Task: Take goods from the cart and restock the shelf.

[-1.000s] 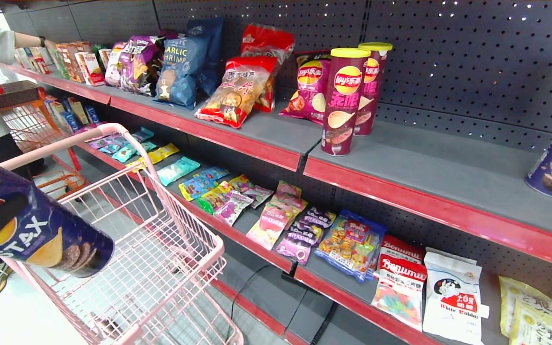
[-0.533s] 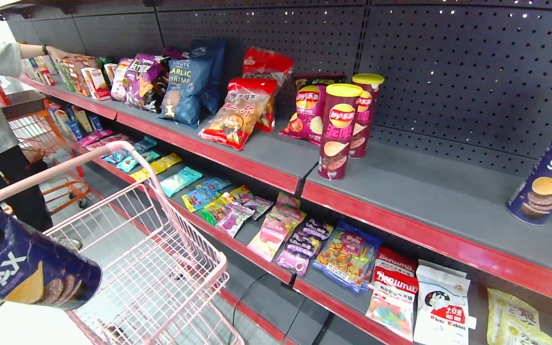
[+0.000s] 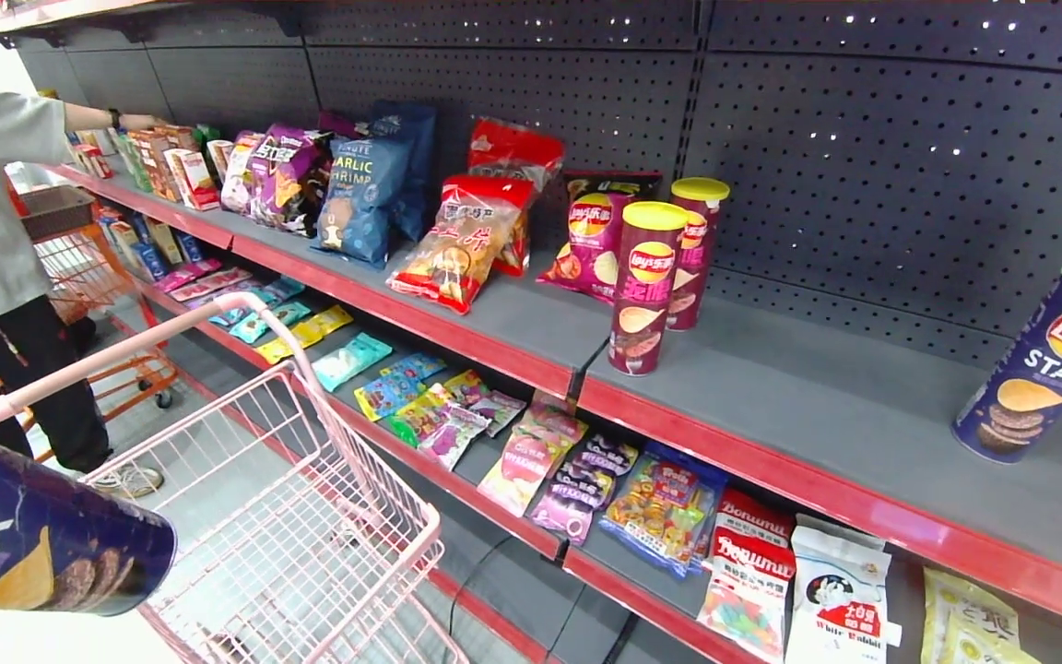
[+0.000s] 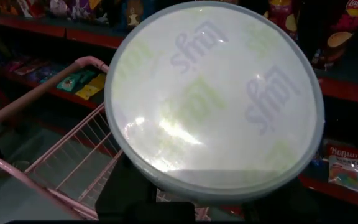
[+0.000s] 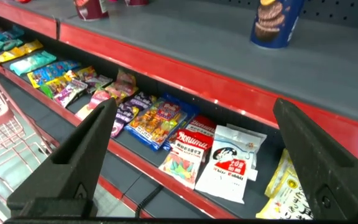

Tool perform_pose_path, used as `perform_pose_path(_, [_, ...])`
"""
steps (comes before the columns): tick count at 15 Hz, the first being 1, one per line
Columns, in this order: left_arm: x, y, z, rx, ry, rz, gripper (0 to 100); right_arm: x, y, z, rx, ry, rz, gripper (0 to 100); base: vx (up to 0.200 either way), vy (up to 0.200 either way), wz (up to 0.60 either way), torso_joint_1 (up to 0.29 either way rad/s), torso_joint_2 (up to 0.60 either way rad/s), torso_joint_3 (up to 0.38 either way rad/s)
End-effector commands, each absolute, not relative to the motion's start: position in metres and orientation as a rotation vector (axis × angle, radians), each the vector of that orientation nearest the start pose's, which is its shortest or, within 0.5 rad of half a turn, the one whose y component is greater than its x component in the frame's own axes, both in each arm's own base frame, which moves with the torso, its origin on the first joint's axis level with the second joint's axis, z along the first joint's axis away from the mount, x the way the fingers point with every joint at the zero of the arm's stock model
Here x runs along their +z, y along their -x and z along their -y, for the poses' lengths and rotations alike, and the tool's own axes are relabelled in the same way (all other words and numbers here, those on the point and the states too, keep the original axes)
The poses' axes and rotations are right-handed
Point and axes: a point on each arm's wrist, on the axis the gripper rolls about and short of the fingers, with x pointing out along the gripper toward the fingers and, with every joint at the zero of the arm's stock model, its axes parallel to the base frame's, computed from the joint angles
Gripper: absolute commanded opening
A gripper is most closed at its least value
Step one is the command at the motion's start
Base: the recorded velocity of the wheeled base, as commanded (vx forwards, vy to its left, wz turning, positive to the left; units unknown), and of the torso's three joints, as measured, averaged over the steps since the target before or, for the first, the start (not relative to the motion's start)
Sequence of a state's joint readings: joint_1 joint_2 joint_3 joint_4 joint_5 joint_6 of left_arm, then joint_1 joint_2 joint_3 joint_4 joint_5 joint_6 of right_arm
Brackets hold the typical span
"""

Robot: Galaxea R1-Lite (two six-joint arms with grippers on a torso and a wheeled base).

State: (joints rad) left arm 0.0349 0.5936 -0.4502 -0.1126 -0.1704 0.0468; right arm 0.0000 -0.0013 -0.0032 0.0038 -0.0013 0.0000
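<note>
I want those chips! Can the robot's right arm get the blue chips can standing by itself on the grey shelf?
Probably yes. The right gripper is open and empty, and the blue chips can stands alone on the bare grey shelf, with nothing in front of it.

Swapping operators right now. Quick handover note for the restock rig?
Left gripper: shut on a blue chip can, held on its side above the pink cart.
Right gripper: open, nothing in it, out in front of the candy bags.
Done: another blue can stands upright on the upper shelf, far right, apart from two maroon cans.
Left: set the held can on the bare stretch of that shelf, likely beside its match, then check the cart for more.
</note>
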Motion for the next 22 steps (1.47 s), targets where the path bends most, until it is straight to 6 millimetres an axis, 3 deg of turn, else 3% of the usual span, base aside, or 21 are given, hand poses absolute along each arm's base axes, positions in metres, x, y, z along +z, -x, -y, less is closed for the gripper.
perform_pose_path(1, [0.2143, -0.0370, 0.0025, -0.137, -0.044, -0.026, 0, 0.0759, 0.0230, 0.0000, 0.000, 0.002, -0.002, 100, 0.000, 0.000, 0.00, 0.066, -0.13, -0.066])
perform_pose_path(5, [0.2150, -0.0352, 0.0029, -0.149, -0.050, -0.016, 0, 0.0759, 0.0230, 0.0000, 0.000, 0.000, -0.002, 100, 0.000, 0.000, 0.00, 0.000, 0.00, 0.000])
perform_pose_path(17, [0.2164, -0.0347, 0.0020, -0.117, -0.152, -0.005, 0, 0.0759, 0.0230, 0.0000, 0.000, 0.000, -0.002, 100, 0.000, 0.000, -0.60, 0.002, 0.00, 0.000])
perform_pose_path(22, [0.2164, -0.0322, 0.0014, -0.084, -0.170, 0.004, 0, 0.0759, 0.0230, 0.0000, 0.000, 0.002, -0.002, 100, 0.000, 0.000, 0.00, 0.000, 0.00, 0.000])
